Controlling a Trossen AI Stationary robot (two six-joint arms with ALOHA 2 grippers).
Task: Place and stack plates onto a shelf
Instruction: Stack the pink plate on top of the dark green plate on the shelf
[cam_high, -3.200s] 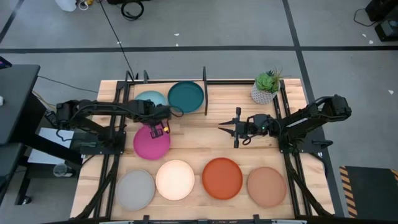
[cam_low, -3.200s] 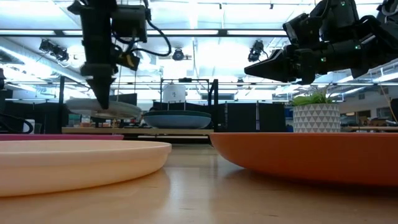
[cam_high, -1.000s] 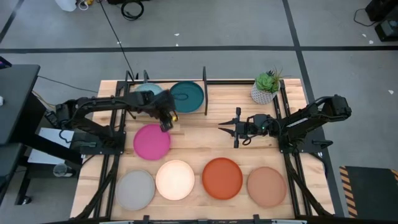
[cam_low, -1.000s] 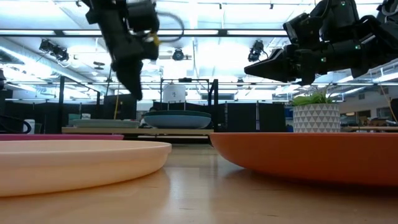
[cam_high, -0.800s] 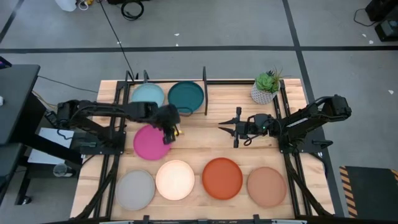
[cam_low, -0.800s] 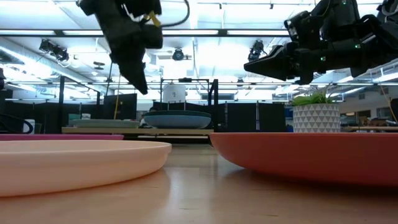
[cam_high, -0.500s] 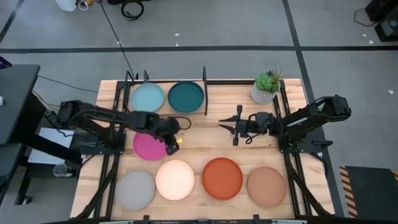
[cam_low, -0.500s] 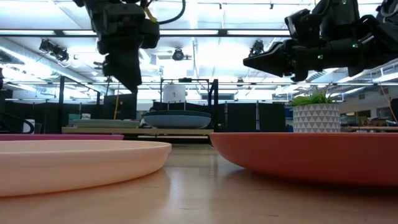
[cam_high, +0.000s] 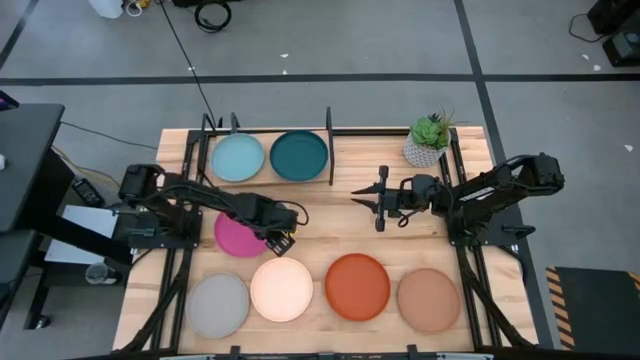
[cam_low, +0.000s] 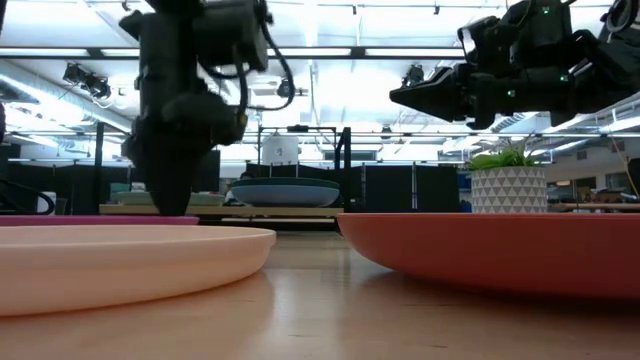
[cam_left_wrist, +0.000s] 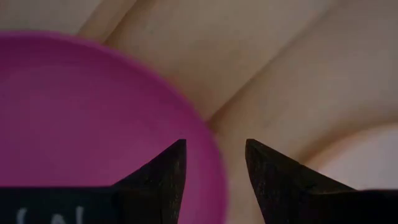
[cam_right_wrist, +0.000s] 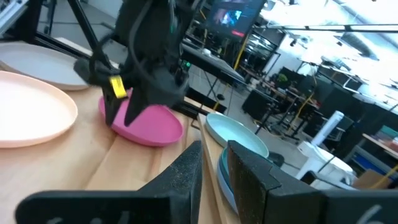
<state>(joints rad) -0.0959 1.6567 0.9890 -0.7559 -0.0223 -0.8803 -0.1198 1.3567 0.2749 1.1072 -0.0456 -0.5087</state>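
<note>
Over the pink plate's (cam_high: 236, 236) right rim, my left fingers (cam_left_wrist: 169, 177) stand apart, straddling that edge above the surface (cam_high: 330, 225). The cream plate (cam_high: 281, 289) lies near. My right fingers (cam_right_wrist: 246, 171) hover midair, slightly apart, beside the shelf (cam_high: 320, 180).

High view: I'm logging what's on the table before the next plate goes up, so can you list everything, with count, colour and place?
Shelf: one, light wood in a black frame, far side of table.
Plates on shelf: three, light blue, and beside it dark teal stacked on blue.
Pink plate: one, on the table in front of the shelf.
Front row plates: four, grey, cream, orange, tan.
Plant: one, green in a white pot, far right corner.
Left gripper: open, fingers straddling the pink plate's edge.
Right gripper: raised mid-table, empty.
</note>
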